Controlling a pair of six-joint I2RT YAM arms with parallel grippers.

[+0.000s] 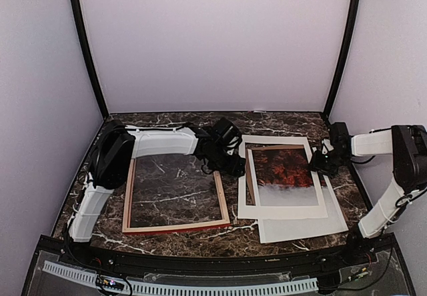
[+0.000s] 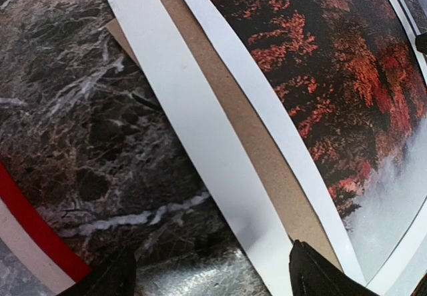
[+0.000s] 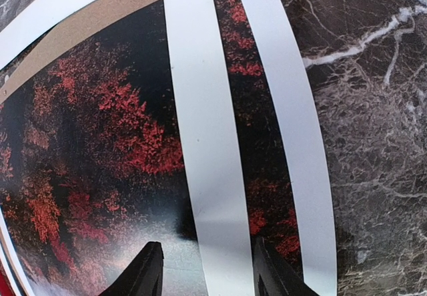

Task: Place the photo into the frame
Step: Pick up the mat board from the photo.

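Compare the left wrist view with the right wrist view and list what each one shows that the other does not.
Only the left wrist view clearly shows the frame's red rail, near the open left hand. Only the right wrist view shows a white mat strip with foliage on both sides, running between the right hand's parted fingers. Both show the photo, the brown backing board and the marble table.

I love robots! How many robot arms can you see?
2. The left arm reaches from the left and ends by the frame's top right corner. The right arm reaches in from the right to the photo's edge. None seem hidden.
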